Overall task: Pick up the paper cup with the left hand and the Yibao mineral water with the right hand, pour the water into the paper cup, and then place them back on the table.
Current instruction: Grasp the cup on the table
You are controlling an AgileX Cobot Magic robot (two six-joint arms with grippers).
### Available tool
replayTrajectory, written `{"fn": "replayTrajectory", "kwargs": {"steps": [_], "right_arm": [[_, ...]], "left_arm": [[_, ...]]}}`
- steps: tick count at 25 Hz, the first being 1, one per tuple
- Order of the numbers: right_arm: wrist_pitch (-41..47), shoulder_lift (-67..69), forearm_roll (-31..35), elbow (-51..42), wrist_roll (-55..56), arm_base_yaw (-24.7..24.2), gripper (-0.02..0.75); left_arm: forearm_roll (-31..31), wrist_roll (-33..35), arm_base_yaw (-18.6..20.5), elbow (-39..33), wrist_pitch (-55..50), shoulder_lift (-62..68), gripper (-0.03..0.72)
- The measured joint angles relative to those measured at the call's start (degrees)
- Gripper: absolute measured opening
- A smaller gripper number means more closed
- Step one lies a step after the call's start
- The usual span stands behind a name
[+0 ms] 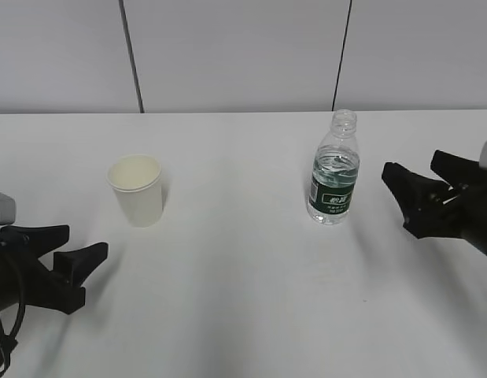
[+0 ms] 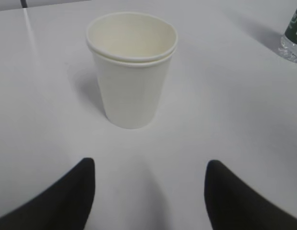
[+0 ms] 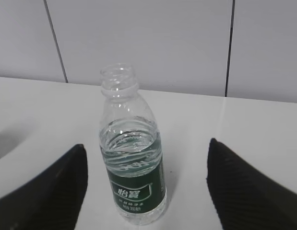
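The white paper cup (image 1: 136, 190) stands upright on the white table (image 1: 235, 299), left of centre; in the left wrist view the cup (image 2: 131, 72) stands ahead of the jaws and looks like two nested cups. My left gripper (image 1: 79, 242) is open and empty, short of the cup to its lower left. The Yibao mineral water bottle (image 1: 335, 169) stands upright and capless, right of centre; it is close ahead in the right wrist view (image 3: 132, 172). My right gripper (image 1: 412, 175) is open and empty, just right of the bottle, apart from it.
A pale panelled wall (image 1: 243, 55) with dark seams rises behind the table's far edge. The bottle's base shows at the top right corner of the left wrist view (image 2: 293, 38).
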State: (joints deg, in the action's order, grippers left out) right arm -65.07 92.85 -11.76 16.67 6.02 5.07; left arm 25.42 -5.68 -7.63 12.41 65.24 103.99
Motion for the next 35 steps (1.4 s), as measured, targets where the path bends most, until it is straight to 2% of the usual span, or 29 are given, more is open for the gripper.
{"fn": "replayTrajectory", "kwargs": {"steps": [11,13,18,20,27,35], "right_arm": [[-0.13,1.28,-0.35,0.00,0.00,0.00,0.571],[-0.13,1.28,-0.35,0.00,0.00,0.00,0.571],[-0.13,1.28,-0.35,0.00,0.04,0.00,0.571],[-0.13,1.28,-0.35,0.00,0.04,0.00,0.571],[-0.16,1.28,-0.35,0.00,0.04,0.00,0.571],[-0.16,1.28,-0.35,0.00,0.04,0.00,0.571]], "left_arm": [[-0.99,0.00,0.00,1.02,0.00,0.00,0.447],[-1.35,0.05,0.00,2.10,-0.05,0.04,0.471],[-1.66,0.05,0.00,5.95,0.20,1.62,0.615],[-1.71,0.05,0.00,7.39,0.25,3.44,0.634],[-1.38,0.05,-0.18,12.44,0.14,9.86,0.641],[-3.46,0.05,-4.16,19.49,0.18,14.85,0.642]]}}
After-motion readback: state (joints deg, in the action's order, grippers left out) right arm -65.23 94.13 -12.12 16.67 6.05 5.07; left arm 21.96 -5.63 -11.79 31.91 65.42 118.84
